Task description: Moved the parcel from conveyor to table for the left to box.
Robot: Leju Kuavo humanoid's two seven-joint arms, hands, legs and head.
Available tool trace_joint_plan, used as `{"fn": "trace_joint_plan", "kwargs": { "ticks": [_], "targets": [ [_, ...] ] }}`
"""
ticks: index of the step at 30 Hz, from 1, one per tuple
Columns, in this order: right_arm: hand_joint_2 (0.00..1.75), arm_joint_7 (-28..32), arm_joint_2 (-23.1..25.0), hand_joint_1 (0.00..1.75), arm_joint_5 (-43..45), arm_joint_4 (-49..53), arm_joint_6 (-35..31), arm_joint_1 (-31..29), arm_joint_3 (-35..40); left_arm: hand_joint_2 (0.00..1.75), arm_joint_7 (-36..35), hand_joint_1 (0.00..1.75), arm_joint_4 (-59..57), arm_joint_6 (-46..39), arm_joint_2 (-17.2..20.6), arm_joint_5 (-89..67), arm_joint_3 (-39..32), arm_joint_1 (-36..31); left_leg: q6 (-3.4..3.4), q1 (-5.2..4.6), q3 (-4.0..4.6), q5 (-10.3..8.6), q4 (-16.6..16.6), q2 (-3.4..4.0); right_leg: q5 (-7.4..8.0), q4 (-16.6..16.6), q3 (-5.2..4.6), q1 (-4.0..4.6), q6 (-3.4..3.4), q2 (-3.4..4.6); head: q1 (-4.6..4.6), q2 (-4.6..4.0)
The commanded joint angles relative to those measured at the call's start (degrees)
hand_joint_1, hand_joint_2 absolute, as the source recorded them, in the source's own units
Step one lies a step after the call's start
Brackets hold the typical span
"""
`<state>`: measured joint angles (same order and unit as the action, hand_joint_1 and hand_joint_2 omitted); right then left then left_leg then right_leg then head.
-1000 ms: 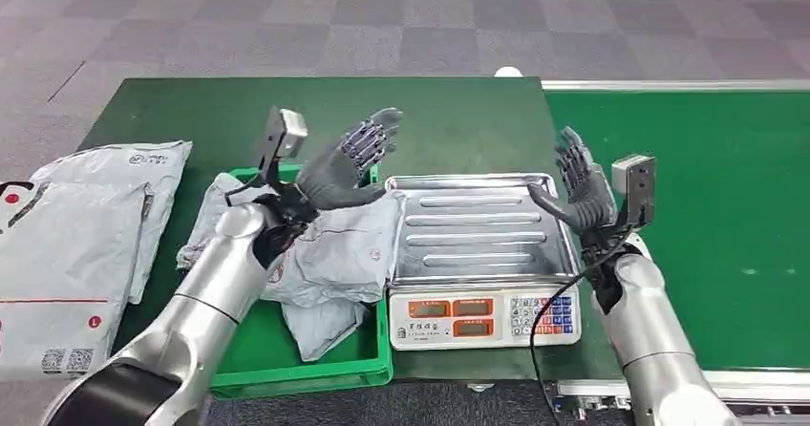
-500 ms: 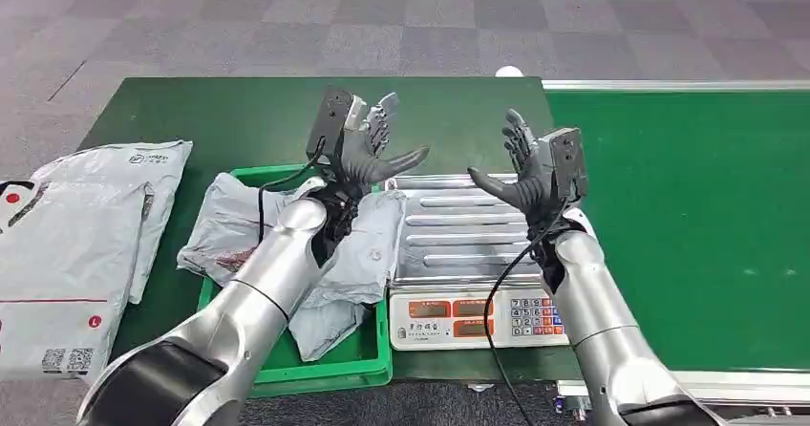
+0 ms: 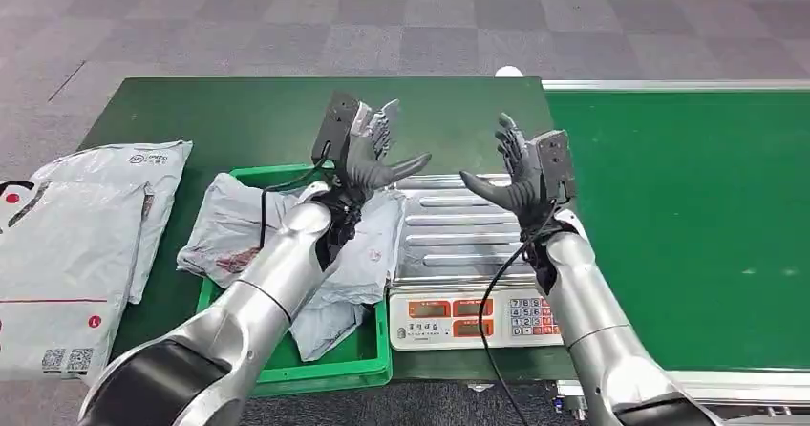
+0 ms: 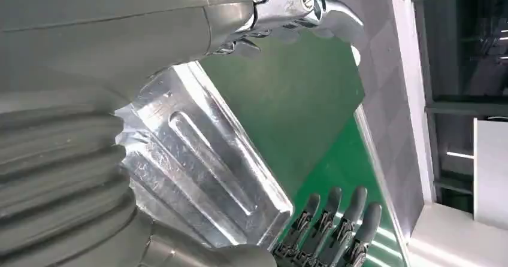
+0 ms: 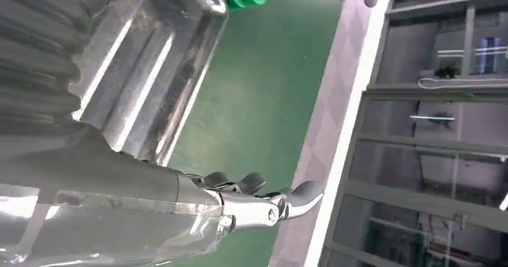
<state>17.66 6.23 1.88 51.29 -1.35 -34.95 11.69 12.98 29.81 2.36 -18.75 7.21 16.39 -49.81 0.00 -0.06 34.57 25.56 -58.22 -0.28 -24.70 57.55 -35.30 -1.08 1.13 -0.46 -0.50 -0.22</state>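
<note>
Both hands are raised above the scale's steel tray (image 3: 449, 240), palms facing each other, and hold nothing. My left hand (image 3: 373, 154) has its fingers spread over the tray's left edge; my right hand (image 3: 516, 173) is spread over its right part. Crumpled grey parcels (image 3: 320, 254) lie in the green bin (image 3: 330, 373) left of the scale. The conveyor belt (image 3: 697, 216) on the right carries no parcel. In the left wrist view the tray (image 4: 197, 171) and my right hand's fingers (image 4: 335, 225) show; the right wrist view shows the tray (image 5: 150, 69) and my own thumb (image 5: 257, 204).
The scale's display and keypad (image 3: 478, 321) face the near edge. More flat grey parcels (image 3: 72, 240) lie stacked at the table's left end. The green table (image 3: 248, 120) stretches behind the bin and scale.
Both hands have swung inward from either side of the scale to face each other above the tray. In the last half second they barely moved.
</note>
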Motion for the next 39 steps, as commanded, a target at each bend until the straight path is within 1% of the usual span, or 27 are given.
{"fn": "trace_joint_plan", "kwargs": {
  "ticks": [1, 8, 14, 18, 21, 23, 27, 35, 39],
  "targets": [
    [1.75, -2.15, -1.39, 0.0, -1.37, 4.41, -1.41, 3.08, 2.86, 1.75, 2.09, 0.0, -3.11, -1.65, 1.84, -1.42, 5.9, 0.45, -0.03, 0.05, -0.2, 0.04, 0.11, 0.02, -0.03, -0.13, 0.21, 0.06, -0.08, 0.03, 0.0, 0.0],
    [1.75, -2.07, -1.41, 0.0, -1.77, 3.5, -1.39, 2.29, 3.31, 1.75, 2.5, 0.0, -2.17, -2.3, 2.39, -0.97, 6.08, 0.99, -0.03, 0.02, -0.06, 0.02, 0.03, 0.07, -0.01, -0.06, 0.06, 0.02, -0.05, 0.07, 0.0, 0.0],
    [1.75, -1.43, -1.22, 0.0, -2.21, 6.48, -1.69, 3.78, 3.6, 1.75, 3.92, 0.0, -0.88, -3.53, 3.6, -1.17, 7.02, 2.57, -0.05, 0.03, -0.19, 0.04, 0.11, 0.13, -0.01, -0.12, 0.16, 0.03, -0.09, 0.13, 0.0, 0.0],
    [1.75, -2.89, -0.79, 0.0, -3.42, 7.61, -2.38, 2.28, 4.33, 1.75, 4.36, 0.0, 0.75, -4.35, 3.42, -1.69, 7.69, 3.2, -0.04, 0.04, -0.08, 0.06, 0.02, 0.15, -0.02, -0.04, 0.05, 0.04, -0.07, 0.15, 0.0, 0.0],
    [1.75, -3.69, -0.99, 0.0, -3.36, 6.29, -2.79, 0.13, 4.12, 1.75, 4.7, 0.0, 1.92, -5.09, 2.75, -1.26, 7.55, 3.25, -0.04, 0.05, -0.12, 0.06, 0.03, 0.17, 0.0, -0.08, 0.1, 0.05, -0.08, 0.17, 0.0, 0.0],
    [1.75, -3.63, -1.17, 0.0, -3.14, 5.52, -2.86, -0.48, 3.79, 1.75, 4.88, 0.0, 2.29, -5.16, 2.81, -0.66, 7.3, 3.17, -0.02, 0.01, 0.0, 0.03, -0.01, 0.1, -0.01, 0.0, -0.01, 0.01, -0.04, 0.1, 0.0, 0.0],
    [1.75, -2.59, -1.93, 0.0, -2.85, 4.55, -3.09, -0.78, 3.27, 1.75, 6.28, 0.0, 3.58, -4.95, 3.39, 0.14, 7.76, 3.96, -0.04, 0.05, -0.1, 0.03, 0.03, 0.12, 0.02, -0.09, 0.1, 0.04, -0.07, 0.12, 0.0, 0.0],
    [1.75, -1.49, -4.29, 0.0, -3.5, 7.92, -4.12, 2.8, 0.57, 1.75, 6.57, 0.0, 1.22, -4.32, 2.57, 1.21, 9.63, 2.03, -0.02, 0.04, -0.09, 0.01, 0.04, -0.09, -0.04, -0.09, 0.13, 0.04, -0.05, -0.09, 0.0, 0.0],
    [1.75, -0.36, -5.59, 0.0, -3.4, 7.99, -4.07, 4.43, 0.52, 1.75, 8.68, 0.0, 3.07, -5.49, 2.61, 3.63, 7.78, 3.14, -0.03, 0.08, -0.16, 0.02, 0.06, -0.11, -0.04, -0.15, 0.21, 0.08, -0.07, -0.1, 0.0, 0.0]
  ]
}}
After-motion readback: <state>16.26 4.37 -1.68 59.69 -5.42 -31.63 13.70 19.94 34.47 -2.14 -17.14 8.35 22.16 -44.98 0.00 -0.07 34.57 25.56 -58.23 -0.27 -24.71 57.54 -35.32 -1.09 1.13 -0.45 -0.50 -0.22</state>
